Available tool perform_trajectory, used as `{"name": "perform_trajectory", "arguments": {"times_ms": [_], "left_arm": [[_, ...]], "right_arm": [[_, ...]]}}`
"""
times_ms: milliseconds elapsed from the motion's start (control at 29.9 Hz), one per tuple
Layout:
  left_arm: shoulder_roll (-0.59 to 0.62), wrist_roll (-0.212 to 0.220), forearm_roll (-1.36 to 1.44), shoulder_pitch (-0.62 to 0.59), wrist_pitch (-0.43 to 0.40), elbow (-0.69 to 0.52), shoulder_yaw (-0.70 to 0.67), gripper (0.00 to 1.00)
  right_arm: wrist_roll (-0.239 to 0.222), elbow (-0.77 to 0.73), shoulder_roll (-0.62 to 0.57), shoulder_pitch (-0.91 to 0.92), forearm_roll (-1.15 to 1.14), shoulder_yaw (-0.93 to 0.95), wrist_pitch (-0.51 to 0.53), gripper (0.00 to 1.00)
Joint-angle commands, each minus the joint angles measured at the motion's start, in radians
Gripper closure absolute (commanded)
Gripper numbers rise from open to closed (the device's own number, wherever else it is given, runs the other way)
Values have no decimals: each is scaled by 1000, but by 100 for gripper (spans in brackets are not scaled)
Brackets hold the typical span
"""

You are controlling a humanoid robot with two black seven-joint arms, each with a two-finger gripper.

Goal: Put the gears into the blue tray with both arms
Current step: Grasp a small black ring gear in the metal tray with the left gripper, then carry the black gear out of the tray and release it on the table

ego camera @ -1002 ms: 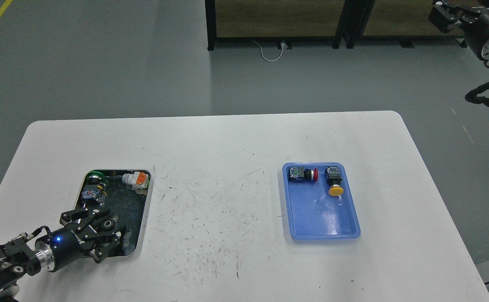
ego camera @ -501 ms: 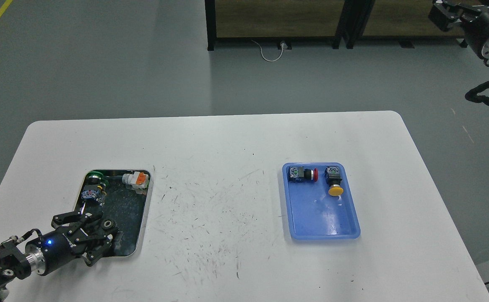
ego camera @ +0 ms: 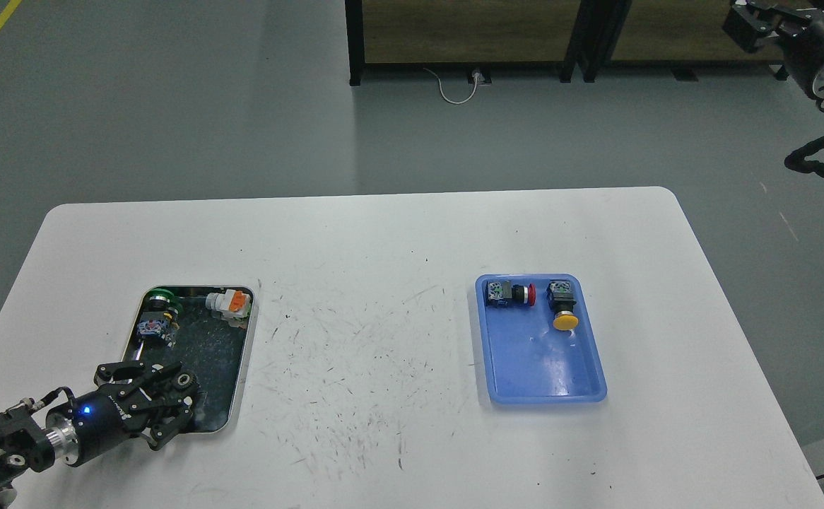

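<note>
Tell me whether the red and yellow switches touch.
Apart. The head view shows bare blue tray floor between the red switch and yellow switch.

No legible text anywhere.

The table (ego camera: 384,283) lies bare between the silver tray (ego camera: 246,353) and the blue tray (ego camera: 497,389), and along its far edge. The blue tray's near half is open, while a red-capped switch (ego camera: 511,293) and a yellow-capped switch (ego camera: 563,307) crowd its far end. In the silver tray, the left gripper (ego camera: 165,406) fills the near end and a green-capped switch (ego camera: 160,300) and an orange connector (ego camera: 232,302) block the far end.
</note>
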Motion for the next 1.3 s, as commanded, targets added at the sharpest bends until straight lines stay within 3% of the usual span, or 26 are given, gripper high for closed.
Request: {"name": "perform_trajectory", "arguments": {"times_ms": [0, 134, 267, 434, 601, 768, 1002, 1269], "left_arm": [[6, 0, 2, -3, 0, -6, 5, 64], [22, 0, 2, -9, -7, -11, 3, 72], [28, 0, 3, -32, -74, -9, 3, 73], [55, 0, 2, -46, -85, -20, 3, 73], [109, 0, 2, -69, -115, -92, 3, 73], [170, 0, 2, -91, -122, -247, 3, 73], [203, 62, 11, -134, -120, -464, 3, 72], [115, 136, 17, -170, -120, -534, 8, 72]], "right_arm": [[2, 0, -1, -1, 0, 1, 0, 0], [2, 0, -1, -1, 0, 1, 0, 0], [2, 0, 1, -1, 0, 1, 0, 0], [2, 0, 1, -1, 0, 1, 0, 0], [2, -2, 1, -3, 0, 1, -3, 0], [3, -6, 2, -12, 0, 0, -11, 0], [3, -17, 16, -28, 0, -8, -11, 0], [9, -22, 25, -24, 0, -49, -32, 0]]}}
